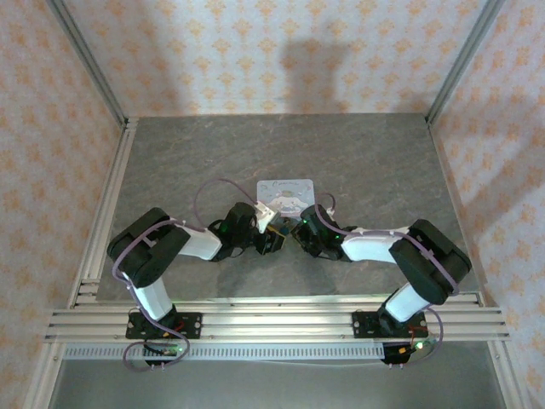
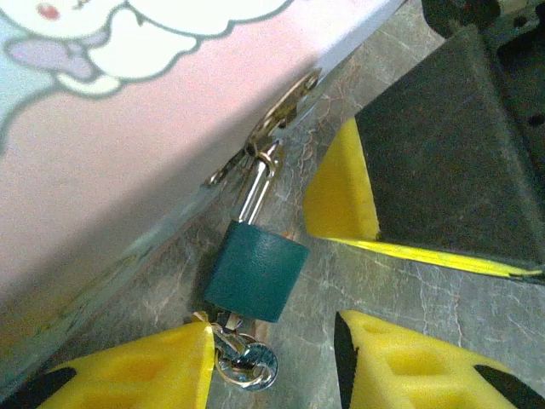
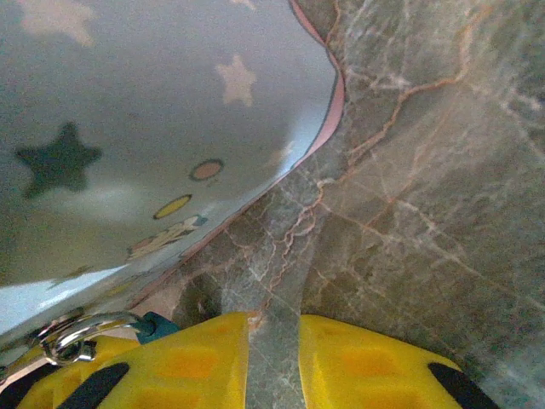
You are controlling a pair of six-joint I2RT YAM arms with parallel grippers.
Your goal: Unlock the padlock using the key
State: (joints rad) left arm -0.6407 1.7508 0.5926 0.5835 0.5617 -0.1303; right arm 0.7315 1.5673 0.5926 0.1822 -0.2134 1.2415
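Starting at the left of the overhead view, the left arm (image 1: 200,244) was seen angled across the grey table (image 1: 383,162) toward 3 o'clock, its wrist ending at 6 o'clock of the light-blue tin (image 1: 288,194). In the left wrist view the left gripper (image 2: 274,328) was seen part open, its yellow fingers (image 2: 136,371) set apart, and nothing was clamped between them. The padlock (image 2: 255,268) was found just beside the tin's edge. Its shackle (image 2: 254,189) was threaded through the tin's metal hasp (image 2: 285,102) at the body's 12 o'clock. The key (image 2: 245,362) was seen at the body's 6 o'clock end, seated in the lock as far as could be told. Its ring was touched by the tip of the finger at 7 o'clock and was kept apart from the other. At 2 o'clock of the padlock, one finger (image 2: 341,200) of the right gripper (image 3: 272,319) was seen near the shackle but clear of it. In the right wrist view only a narrow slit was left between that gripper's fingers, with bare table showing in it and nothing held. A metal loop and a speck of teal were seen at its 9 o'clock, just outside the jaws.
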